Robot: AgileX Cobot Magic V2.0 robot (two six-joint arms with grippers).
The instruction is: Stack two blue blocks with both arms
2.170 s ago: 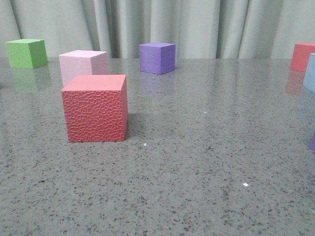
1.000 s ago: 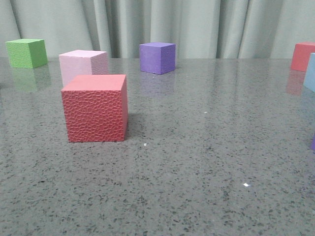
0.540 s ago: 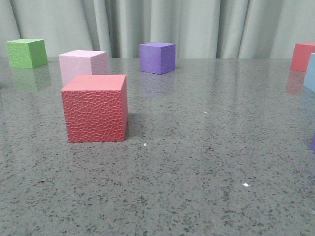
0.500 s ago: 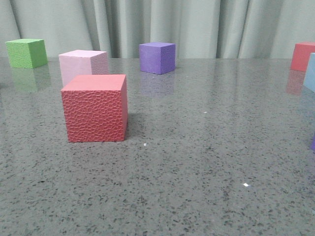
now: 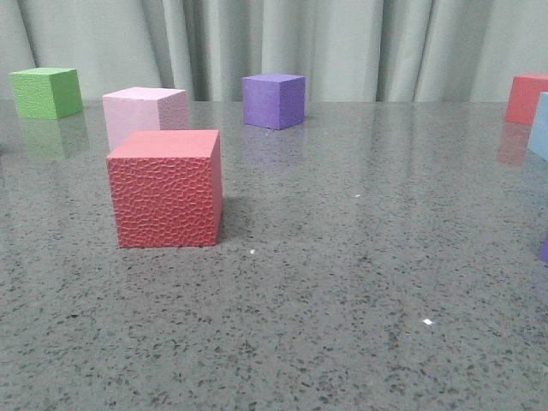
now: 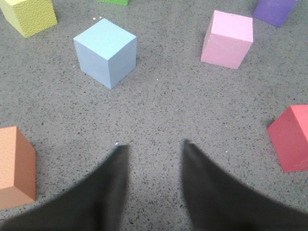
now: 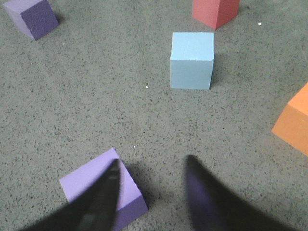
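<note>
Two pale blue blocks sit apart on the speckled grey table (image 5: 360, 282), each seen best from a wrist camera. In the left wrist view the left gripper (image 6: 155, 147) hangs above bare tabletop with its dark fingers (image 6: 113, 178) spread wide and nothing between them; one blue block (image 6: 106, 52) stands beyond the fingertips, well clear of them, with a yellow cube (image 6: 30, 15) near it on one side and a pale pink cube (image 6: 227, 39) farther off on the other. An orange cube (image 6: 15, 168) and a red cube (image 6: 291, 138) lie out to either side of the fingers. In the right wrist view the right gripper (image 7: 151, 166) is likewise spread wide and empty; the second blue block (image 7: 192, 60) stands beyond its fingertips, apart from them, with a red cube (image 7: 215, 11) just past it. A light purple cube (image 7: 96, 185) sits under one finger (image 7: 103, 197), whether touching I cannot tell. In the front view this blue block (image 5: 539, 127) shows only as a sliver beside a red cube.
</note>
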